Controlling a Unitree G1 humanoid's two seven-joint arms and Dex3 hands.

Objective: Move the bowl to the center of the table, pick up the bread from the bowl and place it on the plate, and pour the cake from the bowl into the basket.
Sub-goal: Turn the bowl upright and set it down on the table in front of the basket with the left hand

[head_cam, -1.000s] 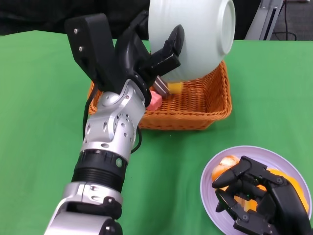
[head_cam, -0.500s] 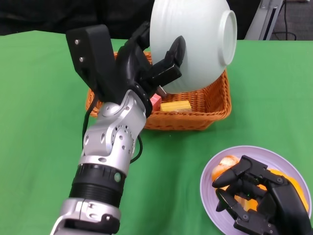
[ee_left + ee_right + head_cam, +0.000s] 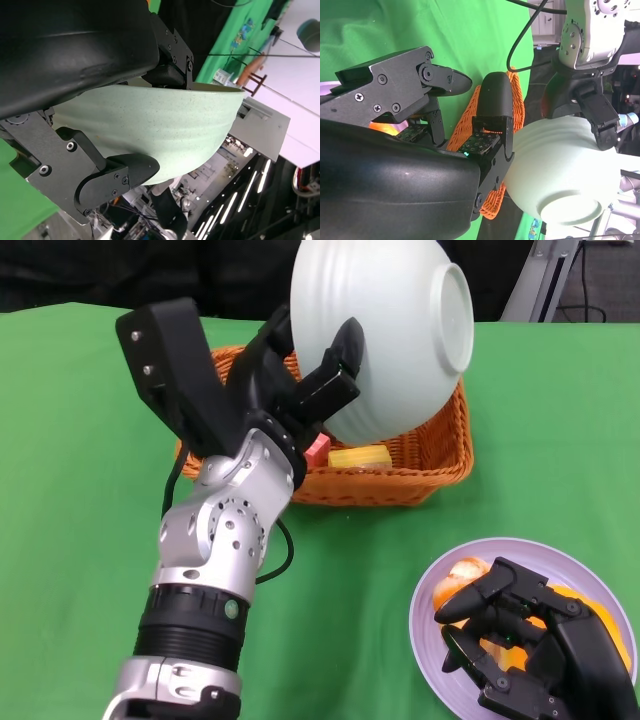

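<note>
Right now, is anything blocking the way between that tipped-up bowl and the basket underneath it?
Nothing visible does. The left hand holds the bowl tipped directly over the basket, with open air between. A yellow piece and a pink piece already lie inside.

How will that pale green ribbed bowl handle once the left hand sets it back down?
The pale green ribbed bowl looks rigid and glossy, so probably slippery in the left robot hand. Its foot ring seems narrow, so set down tilted it may rock or tip.

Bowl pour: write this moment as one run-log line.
left hand holds bowl tipped over basket | cake in basket | right hand above plate
</note>
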